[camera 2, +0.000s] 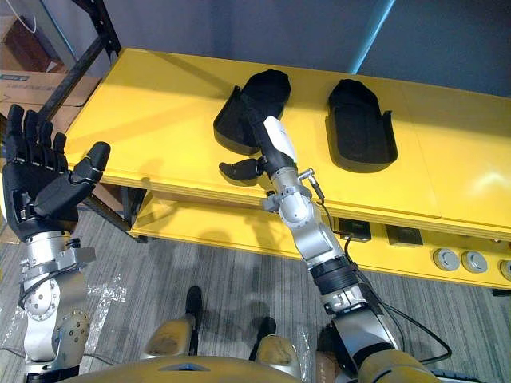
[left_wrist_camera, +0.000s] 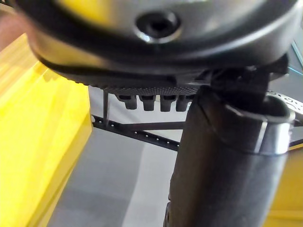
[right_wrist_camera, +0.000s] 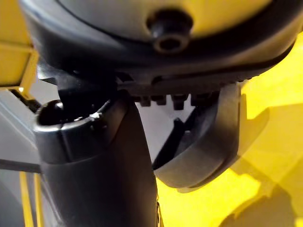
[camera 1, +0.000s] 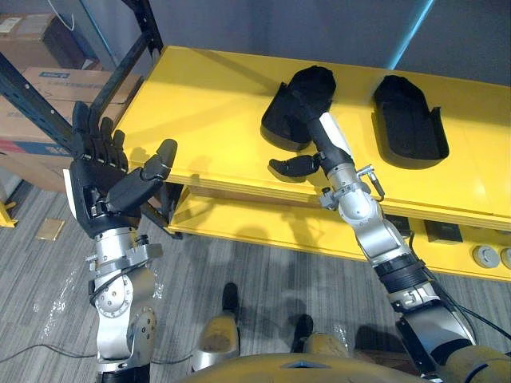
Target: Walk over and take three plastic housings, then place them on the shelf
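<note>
— What's the floor like here?
— Grey carpet (camera 1: 263,271), ribbed in fine stripes. Above it the left hand (camera 1: 100,179) is raised in the air in front of the shelf's left end. It is matte black, fingers straight and spread, thumb held apart, nothing in it.
— And the shelf?
— A glossy yellow top board (camera 1: 207,104) with a lower yellow board (camera 1: 239,219) beneath, carried on a black steel frame (camera 1: 120,76) punched with small holes.
— The housings?
— Two lie on the top board, black plastic, scoop-shaped with raised rims. The right hand (camera 1: 323,136) moves above the left housing (camera 1: 275,124), fingers held straight over it, thumb splayed out over the yellow. The right housing (camera 1: 409,120) sits well apart, untouched. Brown cardboard boxes (camera 1: 48,80) are stacked behind the frame.
</note>
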You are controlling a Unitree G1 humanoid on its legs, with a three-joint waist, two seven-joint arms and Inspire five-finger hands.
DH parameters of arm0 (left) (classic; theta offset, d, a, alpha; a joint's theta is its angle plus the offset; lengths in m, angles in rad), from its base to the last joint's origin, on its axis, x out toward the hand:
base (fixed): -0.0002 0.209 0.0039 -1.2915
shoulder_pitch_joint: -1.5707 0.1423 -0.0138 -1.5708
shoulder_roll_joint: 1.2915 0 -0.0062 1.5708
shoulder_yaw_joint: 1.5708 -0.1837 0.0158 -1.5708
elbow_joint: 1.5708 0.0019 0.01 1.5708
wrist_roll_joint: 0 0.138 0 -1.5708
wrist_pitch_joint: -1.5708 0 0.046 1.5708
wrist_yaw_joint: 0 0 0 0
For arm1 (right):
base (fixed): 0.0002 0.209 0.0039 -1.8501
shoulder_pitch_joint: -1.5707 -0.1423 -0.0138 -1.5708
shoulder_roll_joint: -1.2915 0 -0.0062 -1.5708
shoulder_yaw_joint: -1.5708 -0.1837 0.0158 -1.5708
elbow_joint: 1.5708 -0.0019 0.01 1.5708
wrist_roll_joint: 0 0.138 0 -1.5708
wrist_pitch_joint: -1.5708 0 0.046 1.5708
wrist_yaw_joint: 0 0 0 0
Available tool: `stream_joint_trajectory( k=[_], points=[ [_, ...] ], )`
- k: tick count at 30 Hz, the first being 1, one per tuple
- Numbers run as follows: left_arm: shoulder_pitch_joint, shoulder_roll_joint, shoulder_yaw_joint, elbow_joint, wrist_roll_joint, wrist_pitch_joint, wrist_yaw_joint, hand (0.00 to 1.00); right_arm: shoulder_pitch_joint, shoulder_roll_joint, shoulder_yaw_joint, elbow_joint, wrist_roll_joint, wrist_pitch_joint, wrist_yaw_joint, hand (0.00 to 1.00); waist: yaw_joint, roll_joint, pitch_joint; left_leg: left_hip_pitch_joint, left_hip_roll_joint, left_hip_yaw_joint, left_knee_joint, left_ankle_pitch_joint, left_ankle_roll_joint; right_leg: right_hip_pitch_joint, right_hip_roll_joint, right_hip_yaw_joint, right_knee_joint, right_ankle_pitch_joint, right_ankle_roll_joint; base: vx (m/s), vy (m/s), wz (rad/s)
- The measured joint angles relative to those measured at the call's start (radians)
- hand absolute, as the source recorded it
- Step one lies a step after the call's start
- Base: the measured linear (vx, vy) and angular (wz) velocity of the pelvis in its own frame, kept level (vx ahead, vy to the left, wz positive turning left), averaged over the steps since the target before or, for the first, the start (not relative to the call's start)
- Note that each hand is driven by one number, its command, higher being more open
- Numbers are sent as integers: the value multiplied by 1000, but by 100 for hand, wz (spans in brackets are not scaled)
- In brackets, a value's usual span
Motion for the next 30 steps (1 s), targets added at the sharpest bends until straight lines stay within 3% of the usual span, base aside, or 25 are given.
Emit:
stream_joint_trajectory(
  k=[9, 10, 30],
  points=[
    [3, -25, -10, 6, -7, 0, -18, 100, -125, 2, 47, 108, -8, -1, -8, 100, 4, 6, 10, -5, -2, -18, 0, 1, -2, 5, -1, -18, 0, -2, -2, -1, -26, 5],
    [3, -29, -10, 9, -7, 0, -18, 100, -130, 0, 54, 114, -9, -1, -3, 0, 9, 7, 11, -6, -2, -20, 0, 2, -2, 5, 0, -19, 0, -2, -2, -3, -25, 3],
    [3, -39, -11, 19, -6, 3, -25, 100, -216, -42, 128, 156, -38, -15, 123, 0, 14, 12, 33, -5, -11, -26, -1, 8, 3, 8, -9, -27, 4, -2, -2, -1, -3, 1]
  ],
)
